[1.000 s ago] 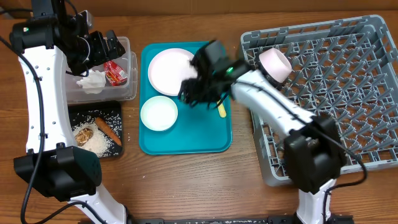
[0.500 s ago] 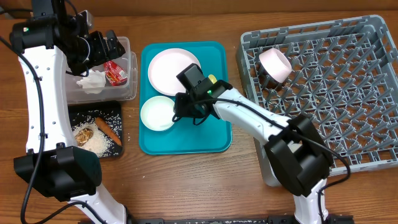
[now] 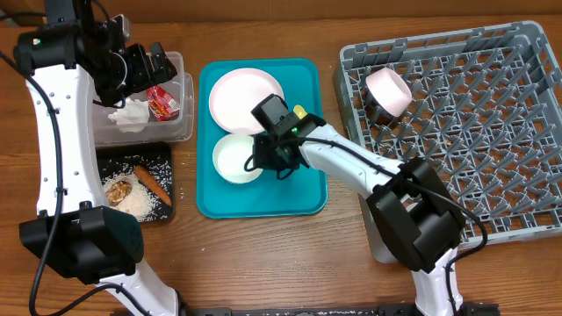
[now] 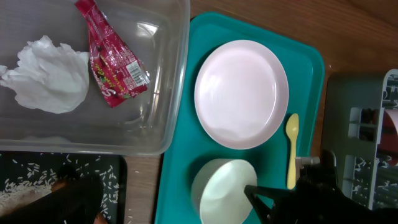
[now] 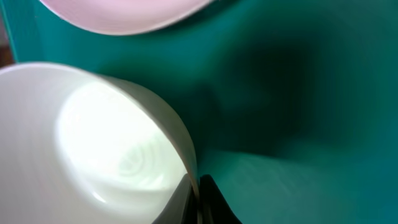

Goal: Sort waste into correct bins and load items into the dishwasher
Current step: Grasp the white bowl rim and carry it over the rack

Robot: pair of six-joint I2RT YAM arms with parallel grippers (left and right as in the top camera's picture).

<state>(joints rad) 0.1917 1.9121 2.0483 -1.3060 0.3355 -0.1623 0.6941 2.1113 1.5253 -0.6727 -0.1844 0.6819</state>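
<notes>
Shifted right: one bowl (image 3: 235, 159); unmoved: one plate (image 3: 244, 95), one spoon (image 4: 291, 149).

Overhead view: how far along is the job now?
Done: napkin and red wrapper lie in the clear tub, rice and food scraps in the black tray, one pale pink cup in the dish rack. In hand: the right gripper holds a small white bowl. Remaining: that bowl, the plate and the yellow spoon, on the teal tray.

I see the grey dish rack (image 3: 492, 175) on the bench's right side, 1 pale cup (image 3: 389, 90) tipped in its far-left corner. Mid-bench: pink plate (image 3: 241, 98), tilted white bowl (image 3: 235, 158), yellow spoon (image 4: 291, 149). Left edge: clear tub (image 3: 176, 132) with napkin (image 3: 130, 114) and red wrapper (image 3: 163, 102); black tray (image 3: 114, 162) with rice (image 3: 140, 202), brown lump (image 3: 117, 187), orange stick (image 3: 151, 184).
</notes>
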